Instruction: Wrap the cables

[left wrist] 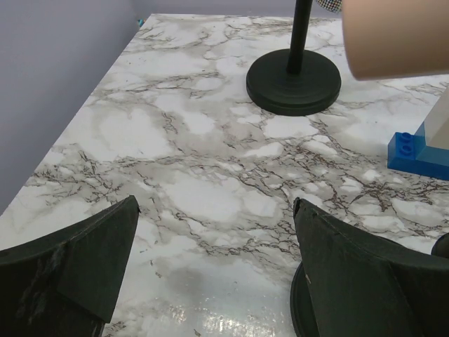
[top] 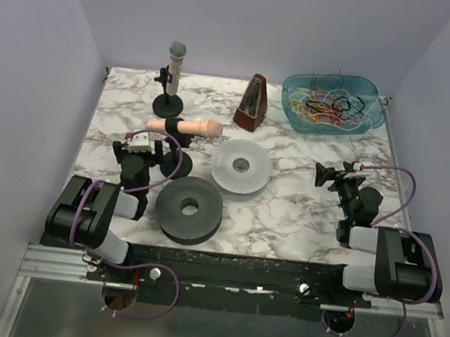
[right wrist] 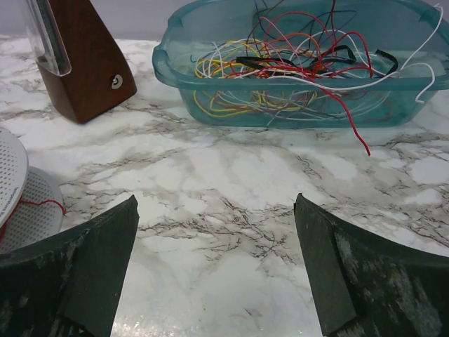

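Toward the upper right of the overhead view, the cables lie tangled in a teal basin at the far edge of the table. They are straight ahead of my right end effector, whose jaws stand wide apart with nothing between them. Seen from that wrist, the heap spreads left to right along the basin, with one red strand trailing over the near wall. My left end effector, likewise spread and empty, sits well off at the left, so I judge the right arm nearer.
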Tool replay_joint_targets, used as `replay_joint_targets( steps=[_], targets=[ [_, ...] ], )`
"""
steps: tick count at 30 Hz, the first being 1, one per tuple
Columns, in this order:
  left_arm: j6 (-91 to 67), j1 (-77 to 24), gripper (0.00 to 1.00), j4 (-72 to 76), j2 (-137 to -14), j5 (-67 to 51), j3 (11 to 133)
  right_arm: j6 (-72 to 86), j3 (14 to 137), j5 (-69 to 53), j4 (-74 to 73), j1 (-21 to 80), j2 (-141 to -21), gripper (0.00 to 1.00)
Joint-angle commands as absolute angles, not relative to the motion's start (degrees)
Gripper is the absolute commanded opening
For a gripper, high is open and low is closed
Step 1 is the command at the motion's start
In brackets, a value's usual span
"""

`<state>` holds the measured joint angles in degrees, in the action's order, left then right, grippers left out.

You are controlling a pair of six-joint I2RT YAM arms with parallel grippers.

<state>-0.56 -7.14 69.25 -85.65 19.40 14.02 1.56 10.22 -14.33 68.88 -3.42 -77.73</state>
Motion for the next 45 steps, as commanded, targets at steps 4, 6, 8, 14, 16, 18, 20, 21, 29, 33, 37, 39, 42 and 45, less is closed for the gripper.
replay_joint_targets(
  steps=[4,6,8,14,16,18,20,21,29,33,37,39,42,45],
  targets=[
    [-1.84,-6.68,0.99,69.17,-84.64,17.58,14.59,0.62,11.25,-14.94,69.43,-3.34,-77.87,1.0],
    [-2.02,-6.33,0.99,69.17,-84.46,16.96,14.59,0.62,11.34,-14.94,69.43,-3.34,-77.96,1.0],
    [-2.54,-6.42,0.99,68.57,-82.11,18.62,14.15,0.62,11.6,-14.94,68.82,-3.34,-77.96,1.0],
    [-2.03,-4.13,0.99,57.5,-71.2,10.91,14.68,0.62,11.78,-14.85,68.64,-3.34,-78.05,1.0],
    [-0.27,-4.13,0.99,53.71,-68.92,8.45,14.76,0.62,11.78,-14.85,68.64,-3.43,-77.96,1.0],
    [3.41,-4.13,0.97,46.97,-66.2,5.03,15.38,0.62,11.78,-14.77,68.64,-3.43,-77.96,1.0],
    [7.54,-4.04,0.91,37.24,-63.56,0.73,17.39,0.62,11.78,-14.85,68.73,-3.43,-78.05,1.0],
    [8.52,-3.69,0.86,29.17,-62.41,-3.21,19.93,0.62,11.69,-14.85,68.73,-3.34,-77.96,1.0],
    [16.17,-3.43,0.73,16.24,-59.24,-25.83,23.82,0.62,11.51,-14.85,68.91,-3.43,-77.96,1.0],
    [14.34,-3.43,0.74,25.55,-59.41,-34.78,21.8,0.62,11.51,-14.85,69.08,-3.34,-78.05,1.0],
    [9.06,-3.34,0.75,35.32,-61.08,-36.75,20.65,0.62,11.51,-15.03,69.17,-3.34,-78.05,1.0],
    [9.49,-3.51,0.73,35.42,-62.83,-34.81,22.31,0.62,11.43,-14.94,69.17,-3.34,-77.96,1.0],
    [11.33,-3.52,0.66,32.0,-65.91,-34.28,26.0,0.62,11.43,-14.94,69.17,-3.43,-77.96,1.0],
    [13.27,-3.95,0.61,29.1,-67.5,-34.28,28.21,0.62,11.34,-14.94,69.35,-3.43,-77.96,1.0]
  ],
)
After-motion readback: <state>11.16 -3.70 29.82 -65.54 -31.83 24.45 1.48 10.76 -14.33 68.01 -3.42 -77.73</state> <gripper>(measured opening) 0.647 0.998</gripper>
